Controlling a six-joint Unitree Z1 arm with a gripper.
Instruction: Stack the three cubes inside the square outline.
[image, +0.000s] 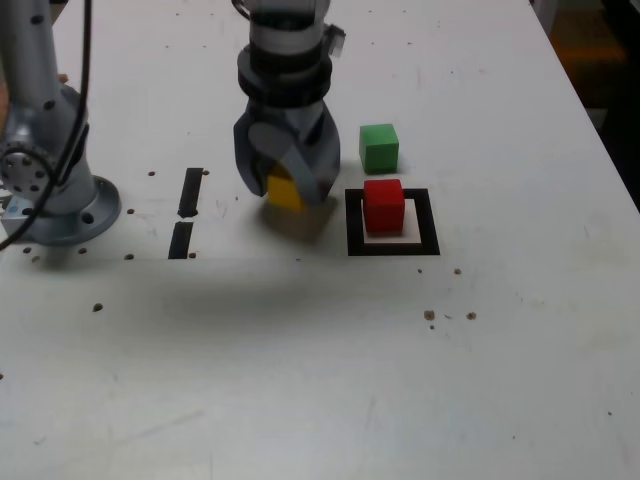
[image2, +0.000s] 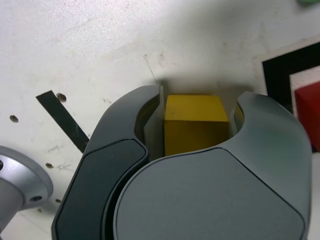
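Cubes, three, same-sized: one placed, one in hand, one waiting.

Red cube (image: 384, 205): is being shown resting inside the square outline (image: 392, 246), on its white interior, squared roughly to the frame. First tier is being judged done.

Yellow cube (image: 285, 190): is being pinched between the jaws of the tool (image: 287, 185), to the exterior view's left of the outline and apart from it. In the wrist view the yellow cube (image2: 195, 122) is being seen flanked closely by both jaws of the tool (image2: 197, 125), one flat side turned toward the camera. Whether it is being lifted clear of the surface (image: 320, 380) cannot be told.

Green cube (image: 379, 148): is being left free on the surface, just beyond the outline, untouched.

Remaining, as judged: yellow onto red, then green on top.

Orientation: no long axis is being offered by any cube; all are being shown flat-faced and upright, none tilted.
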